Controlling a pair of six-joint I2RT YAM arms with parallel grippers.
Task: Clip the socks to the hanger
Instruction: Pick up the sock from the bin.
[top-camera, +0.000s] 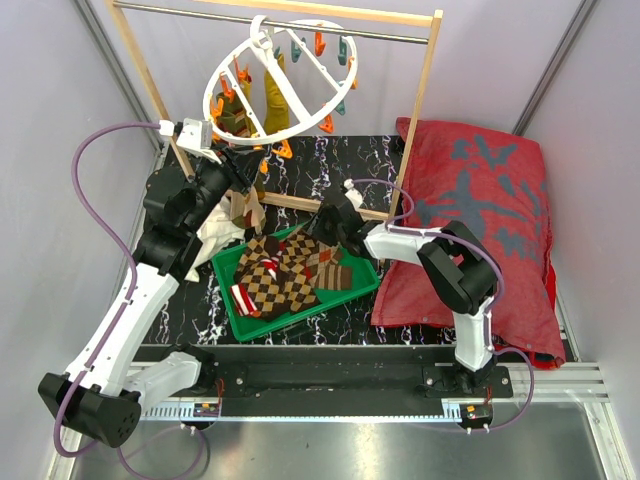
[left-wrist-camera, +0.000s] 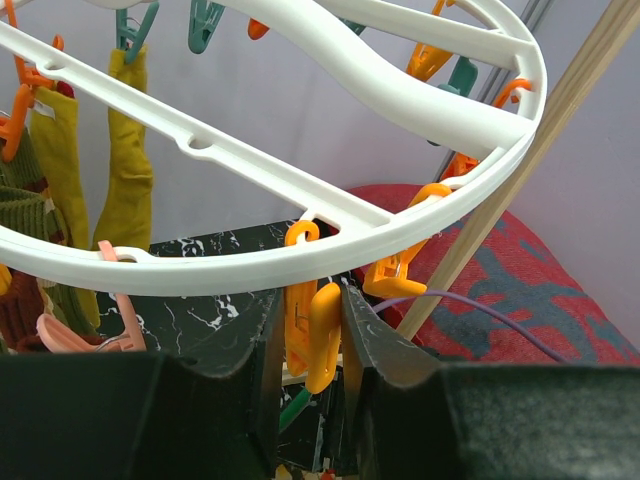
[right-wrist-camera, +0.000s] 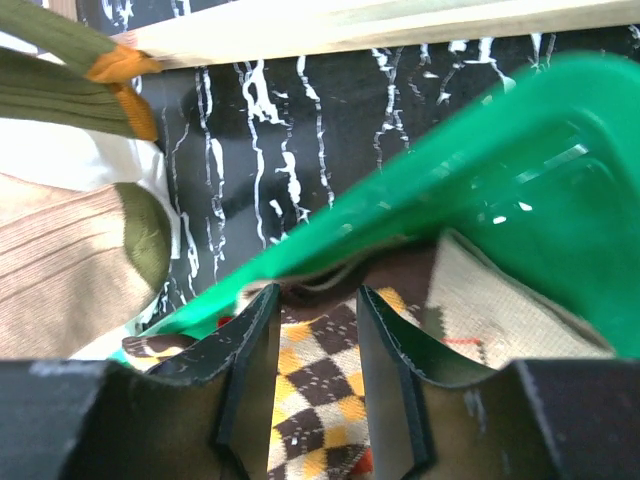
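left gripper (left-wrist-camera: 325, 300) is clamped on an orange clip (left-wrist-camera: 322, 345) dangling from the white ring of the hanger (left-wrist-camera: 300, 262), which hangs on the wooden rack (top-camera: 418, 110). right gripper (right-wrist-camera: 318, 305) has its jaws apart, low over an argyle sock (right-wrist-camera: 310, 400) on the pile of socks (top-camera: 290, 275) in the green tray (right-wrist-camera: 520, 170). a yellow sock (left-wrist-camera: 130, 180) hangs clipped to the hanger.

Right end effector (right-wrist-camera: 317, 300): fingers parted, tips just at the rim of the green tray (right-wrist-camera: 520, 170). Argyle sock (right-wrist-camera: 312, 400) seen in the gap; grip not determinable. Cream sock (right-wrist-camera: 490, 310) noted beside it. Black marbled counter (right-wrist-camera: 260, 130) beyond, crossed by a wooden bar (right-wrist-camera: 400, 25). Olive socks (right-wrist-camera: 50, 90) with orange ends and a tan sock (right-wrist-camera: 70, 280) recorded at left.
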